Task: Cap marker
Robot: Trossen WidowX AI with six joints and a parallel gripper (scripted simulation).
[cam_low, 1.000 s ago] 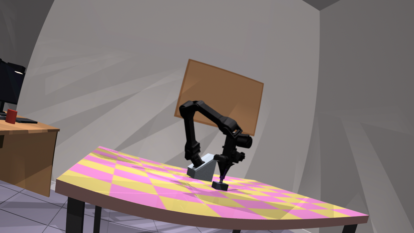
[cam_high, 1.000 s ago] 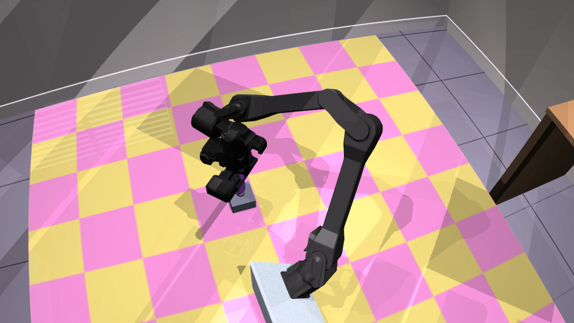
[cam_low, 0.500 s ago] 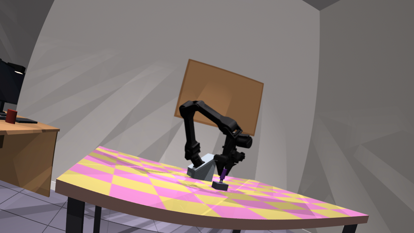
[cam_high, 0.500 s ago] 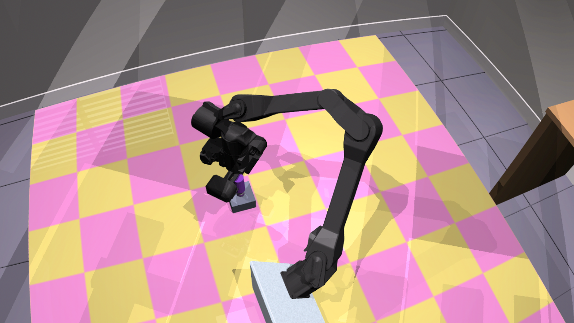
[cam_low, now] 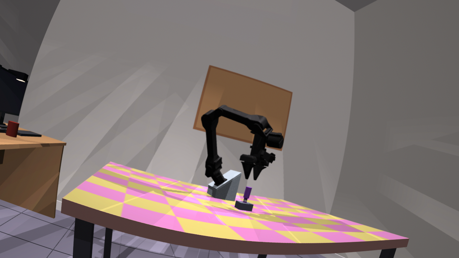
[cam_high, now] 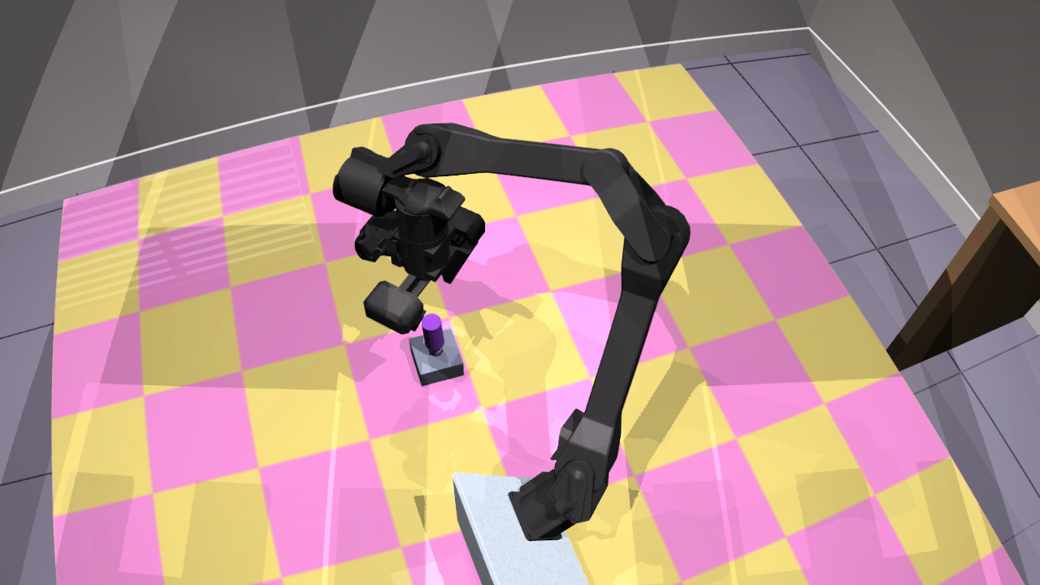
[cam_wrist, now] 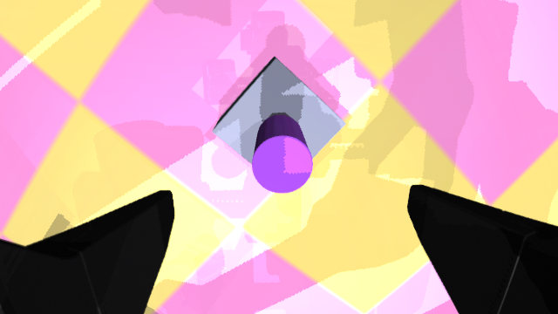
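The purple cap [cam_high: 432,334] [cam_low: 247,192] [cam_wrist: 282,164] sits upright on top of the marker, whose lower end [cam_low: 245,200] shows as a short stub between cap and block. The grey holder block [cam_high: 440,372] [cam_low: 243,205] [cam_wrist: 279,83] stands on the checkered table. My gripper [cam_low: 250,178] [cam_wrist: 291,201] is open and empty, with its fingertips a little above the cap and not touching it. In the wrist view the cap's round top lies between and just ahead of the two wide-apart fingers. How deeply the cap is seated cannot be told exactly.
The arm's base stands on a pale grey block [cam_high: 501,520] [cam_low: 226,189] at the table's near side in the top view. A wooden desk [cam_high: 1018,210] [cam_low: 32,141] with a red cup [cam_low: 12,129] stands apart from the table [cam_low: 224,242].
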